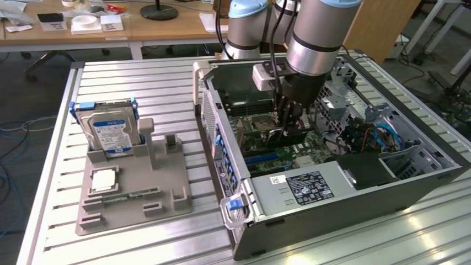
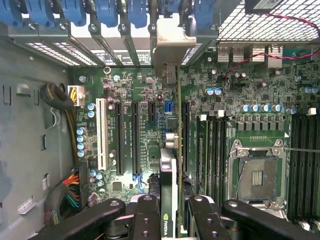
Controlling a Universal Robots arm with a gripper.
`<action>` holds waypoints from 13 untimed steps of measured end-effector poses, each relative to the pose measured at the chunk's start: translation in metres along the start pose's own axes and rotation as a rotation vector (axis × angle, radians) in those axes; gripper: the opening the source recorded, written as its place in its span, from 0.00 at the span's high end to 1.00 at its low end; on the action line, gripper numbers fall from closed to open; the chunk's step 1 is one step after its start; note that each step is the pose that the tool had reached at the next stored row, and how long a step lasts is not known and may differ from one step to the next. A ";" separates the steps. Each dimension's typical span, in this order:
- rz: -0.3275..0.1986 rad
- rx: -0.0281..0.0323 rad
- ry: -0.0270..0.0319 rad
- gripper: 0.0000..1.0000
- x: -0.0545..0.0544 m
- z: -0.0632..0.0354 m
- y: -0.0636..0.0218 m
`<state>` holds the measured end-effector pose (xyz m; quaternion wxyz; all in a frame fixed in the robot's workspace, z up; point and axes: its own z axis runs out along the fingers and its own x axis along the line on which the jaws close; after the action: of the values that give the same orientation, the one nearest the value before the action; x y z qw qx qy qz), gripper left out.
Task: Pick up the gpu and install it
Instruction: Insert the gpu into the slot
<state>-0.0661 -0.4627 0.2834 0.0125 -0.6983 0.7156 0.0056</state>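
Note:
The gpu point(image 2: 172, 165) is seen edge-on in the wrist view, a thin dark card whose silver end bracket point(image 2: 172, 45) points at the case's rear slot openings. My gripper point(image 2: 172, 217) is shut on it, one black finger point(image 2: 147, 215) on each face. The card hangs over the green motherboard point(image 2: 145, 100), in line with the long black expansion slots point(image 2: 120, 137). In the exterior view the gripper point(image 1: 287, 130) reaches down into the open computer case point(image 1: 353, 204) with the gpu point(image 1: 294, 135) low over the motherboard point(image 1: 268, 152). Whether the card touches a slot I cannot tell.
A grey fixture point(image 1: 132, 193) on the slatted table holds a silver hard drive point(image 1: 110, 132), a processor chip point(image 1: 103, 179) and a green memory stick point(image 1: 121, 194). Inside the case are the power supply point(image 1: 309, 187), blue cables point(image 1: 383, 135) and the empty processor socket point(image 2: 257, 175).

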 end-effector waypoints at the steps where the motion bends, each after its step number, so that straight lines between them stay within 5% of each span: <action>1: 0.000 0.0001 -0.0002 0.73 0.000 0.0004 0.0000; 13: 0.000 0.0000 0.0000 0.73 0.000 0.0035 0.0005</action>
<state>-0.0665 -0.4627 0.2800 0.0125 -0.6984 0.7156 0.0056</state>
